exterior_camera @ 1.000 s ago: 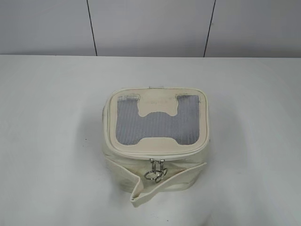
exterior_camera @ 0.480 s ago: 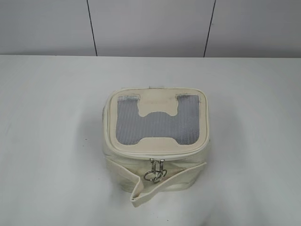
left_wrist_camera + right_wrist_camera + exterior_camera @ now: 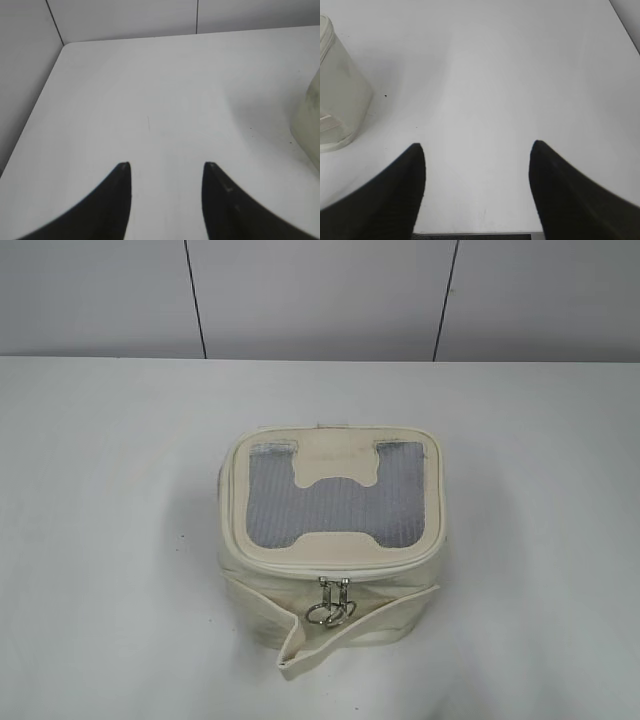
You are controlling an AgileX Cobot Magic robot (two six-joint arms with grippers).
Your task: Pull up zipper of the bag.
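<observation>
Hovering over bare table point(image 3: 150, 100), the left gripper point(image 3: 166, 167) and right gripper point(image 3: 476, 146) both stand spread, empty, each wrist view cutting off the bag point(image 3: 333, 540) at its edge. Bag's contents hidden; zipper point(image 3: 334, 592) sliders meet at its front.

leather-like bag point(image 3: 335, 540), matt table point(image 3: 110, 490)

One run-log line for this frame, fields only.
bag: centre table, lid flat | zipper sliders: together at front | left gripper: open, off bag | right gripper: open, off bag
</observation>
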